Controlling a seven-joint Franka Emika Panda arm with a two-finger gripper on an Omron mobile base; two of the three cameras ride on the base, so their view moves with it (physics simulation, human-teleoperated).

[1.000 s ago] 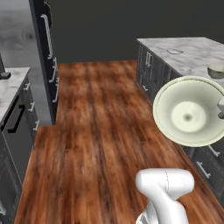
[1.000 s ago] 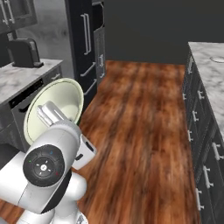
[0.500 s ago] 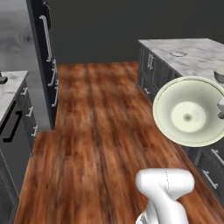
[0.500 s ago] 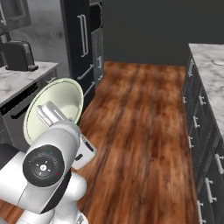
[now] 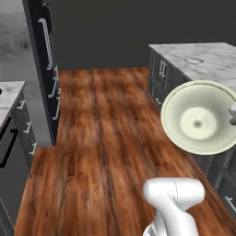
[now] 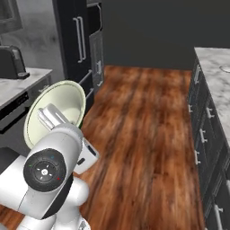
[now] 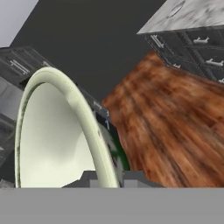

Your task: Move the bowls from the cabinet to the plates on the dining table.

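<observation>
A pale cream-green bowl (image 5: 199, 117) hangs tipped on its side, its hollow facing the left base camera, with my gripper (image 5: 233, 113) shut on its rim. From the right base view the bowl (image 6: 60, 110) stands just above my wrist, the gripper (image 6: 50, 117) clamped on its edge. In the hand view the bowl's rim (image 7: 78, 109) runs up from my gripper (image 7: 107, 177). The marble dining table (image 5: 216, 64) lies to the right with a small plate (image 5: 193, 60) on it. The table (image 6: 218, 90) and a plate (image 6: 226, 68) also sit at the right. The dark cabinet (image 5: 41, 60) with long bar handles stands at the left.
Wooden floor (image 5: 106, 138) stretches ahead between the units. A marble counter (image 5: 9, 94) with dark drawers lies at the left. On that counter (image 6: 18, 87) stands a dark toaster (image 6: 11, 63). Dark drawer fronts (image 6: 204, 134) line the table's side.
The whole picture has shifted, so the base has driven on: the left counter slides out of frame and the table edge looms closer. The bowl stays gripped the same way.
</observation>
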